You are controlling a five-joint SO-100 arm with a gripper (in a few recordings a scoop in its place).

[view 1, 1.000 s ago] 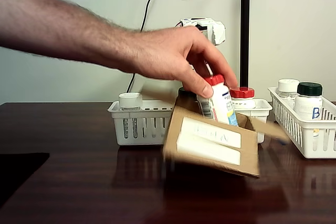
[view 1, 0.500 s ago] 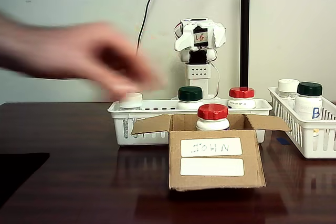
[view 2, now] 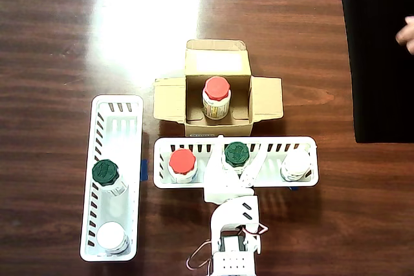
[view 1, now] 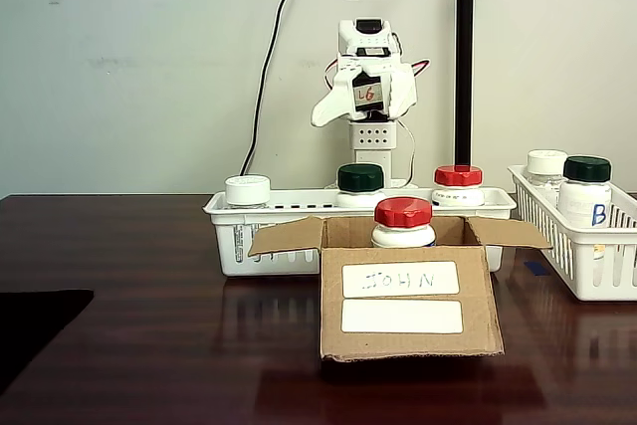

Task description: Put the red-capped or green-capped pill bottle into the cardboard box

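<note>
Baskets flank the scene: in the overhead view a long white basket holds 2 bottles at right. At centre the cardboard box holds a red-capped bottle; behind it, the pill bottle stands in the middle basket. Above that bottle hangs the gripper, its fingers spread and empty.

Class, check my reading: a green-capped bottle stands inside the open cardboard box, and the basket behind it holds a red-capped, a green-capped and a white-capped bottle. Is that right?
One slip: the bottle inside the cardboard box has a red cap, not green, as the overhead view shows. The basket behind it does hold a red-capped, a green-capped and a white-capped bottle.
</note>
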